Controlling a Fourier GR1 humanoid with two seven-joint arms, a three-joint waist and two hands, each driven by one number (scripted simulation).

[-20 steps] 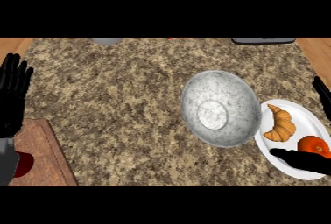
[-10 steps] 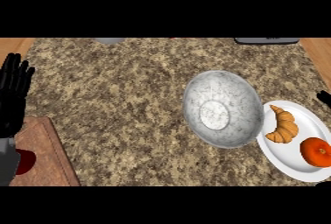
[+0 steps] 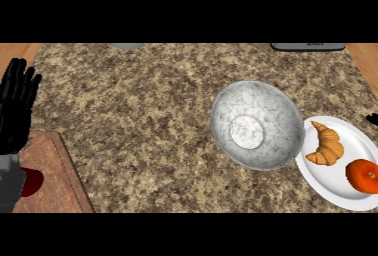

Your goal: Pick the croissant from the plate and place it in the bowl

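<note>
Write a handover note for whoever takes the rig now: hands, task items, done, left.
Left hand: open, fingers up, resting at the view's left edge, holding nothing.
Right hand: only a tip shows at the right edge; fingers unreadable.
Croissant: on the white plate, left part, beside an orange fruit.
Bowl: marbled grey, just left of the plate, nothing in it.
Done: nothing visible; croissant not yet picked.
Left: grasp the croissant, lift it, place it in the bowl.

The right hand (image 3: 373, 119) barely shows at the right edge, its fingers unreadable. The plate (image 3: 325, 181) and the orange fruit (image 3: 364, 176) run off that edge too.
</note>
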